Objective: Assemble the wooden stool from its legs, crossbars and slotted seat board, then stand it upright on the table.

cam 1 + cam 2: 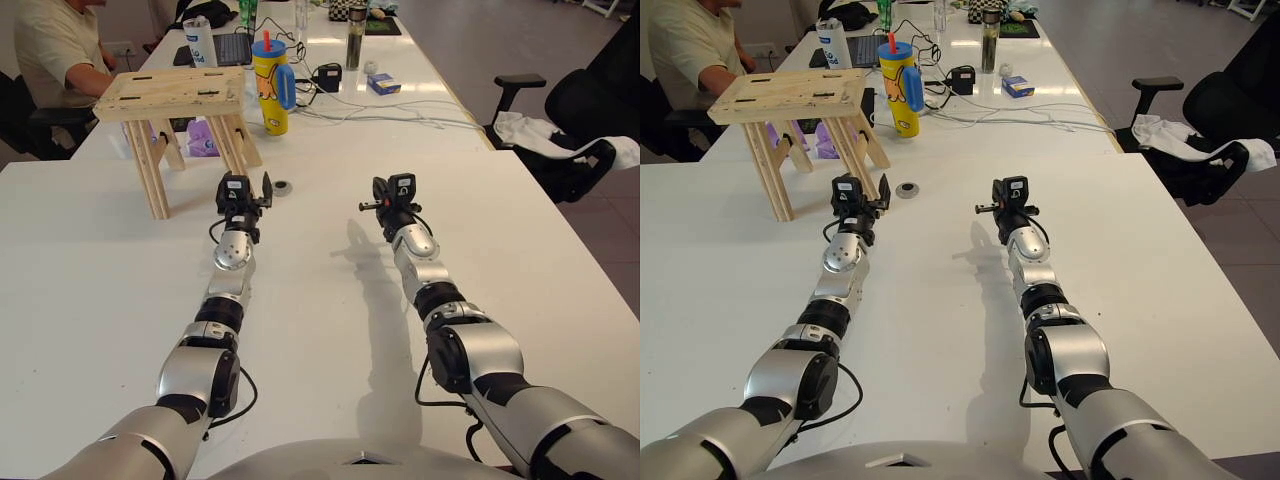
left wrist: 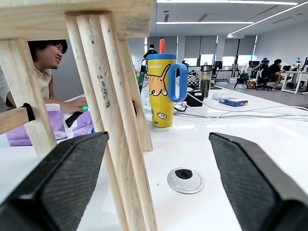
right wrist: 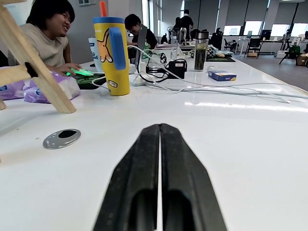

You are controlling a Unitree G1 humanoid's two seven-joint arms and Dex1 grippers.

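Observation:
The wooden stool [image 1: 180,125] stands upright and assembled at the back left of the white table [image 1: 330,330], with its slotted seat board [image 1: 172,93] on top and its legs [image 2: 113,125] down on the tabletop. My left gripper [image 1: 252,190] is open just to the right of the stool's near legs and holds nothing. Its dark pads [image 2: 62,183] frame a stool leg in the left wrist view. My right gripper [image 1: 368,206] is shut and empty, low over the middle of the table. Its fingers [image 3: 159,183] are pressed together.
A round grey cable grommet [image 1: 283,187] sits in the tabletop beside my left gripper. Behind the stool stand a yellow tumbler [image 1: 271,85] with a blue handle, a purple bag [image 1: 203,140], cables, a dark bottle [image 1: 356,45] and a small blue box [image 1: 383,84].

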